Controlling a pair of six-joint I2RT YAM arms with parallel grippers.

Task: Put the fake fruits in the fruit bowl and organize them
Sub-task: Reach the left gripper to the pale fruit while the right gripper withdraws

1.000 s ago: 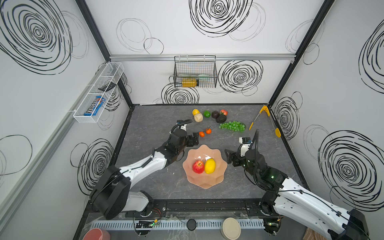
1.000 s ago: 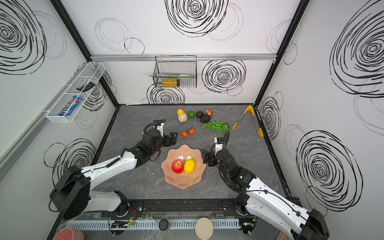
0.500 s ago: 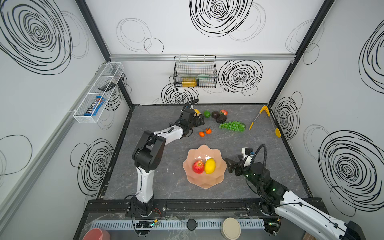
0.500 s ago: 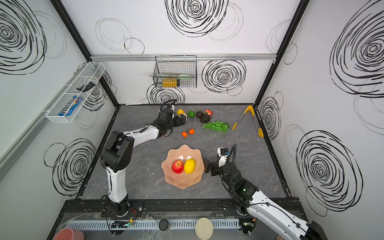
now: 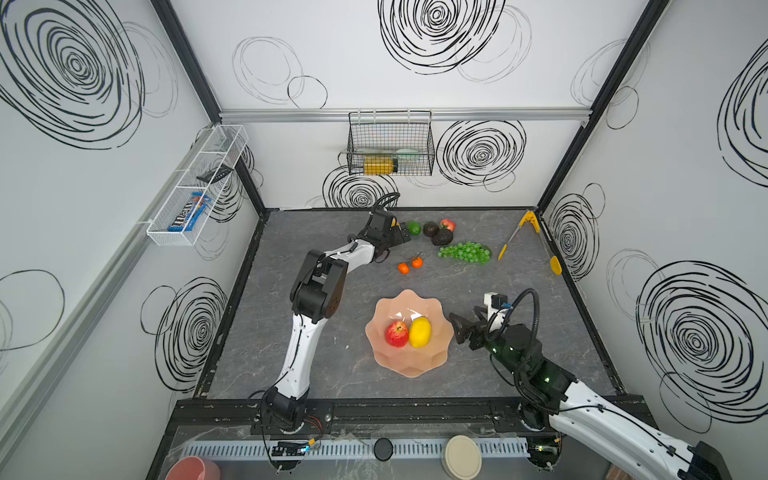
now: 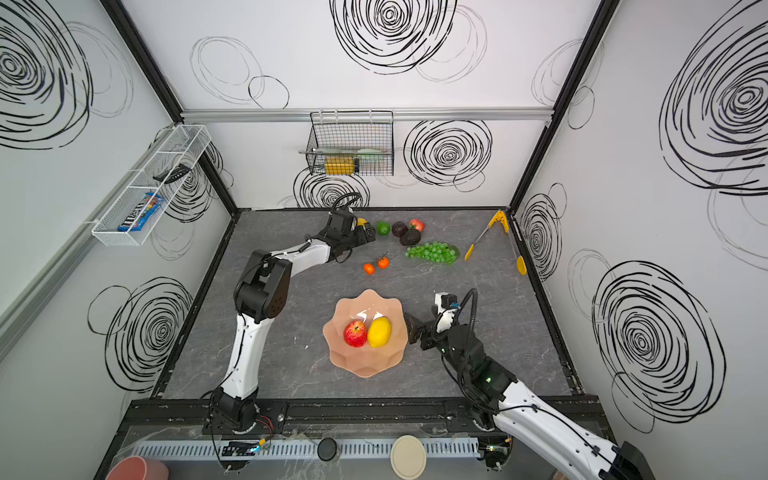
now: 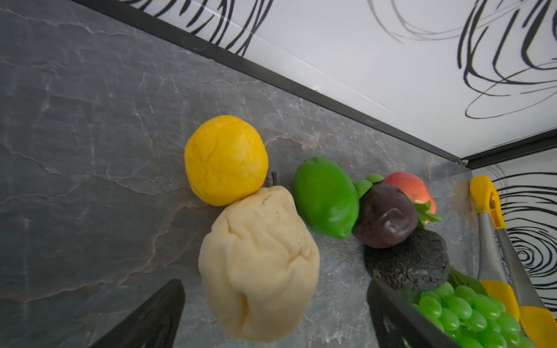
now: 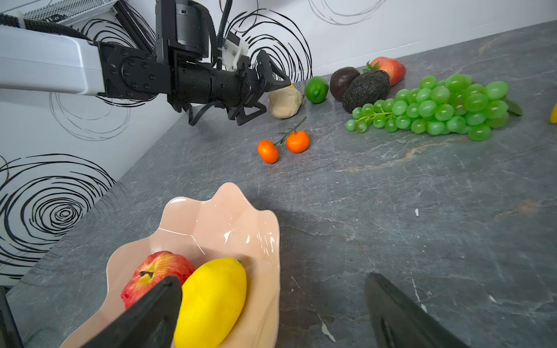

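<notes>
The bowl sat on the grey table, and everything else is placed from it. Inside it lay an apple and a lemon, touching side by side.

The right gripper hung just beside the bowl's rim on the right, jaws spread wide and empty; in the right wrist view its two dark fingers framed the bowl's edge with nothing between them.

The left gripper was far beyond the bowl, near the back wall. Its jaws stood wide open with the pear between them, but they did not appear to be closed on it. A yellow fruit touched the pear on the wall side. Beside the pear, further right along the wall, came a lime, a dark plum-like fruit, a red fruit and an avocado, clustered close together.

Between that cluster and the bowl lay two small oranges on a twig. The grapes lay beyond the bowl to the right, just in front of the avocado. The tongs rested further right, near the back corner.
</notes>
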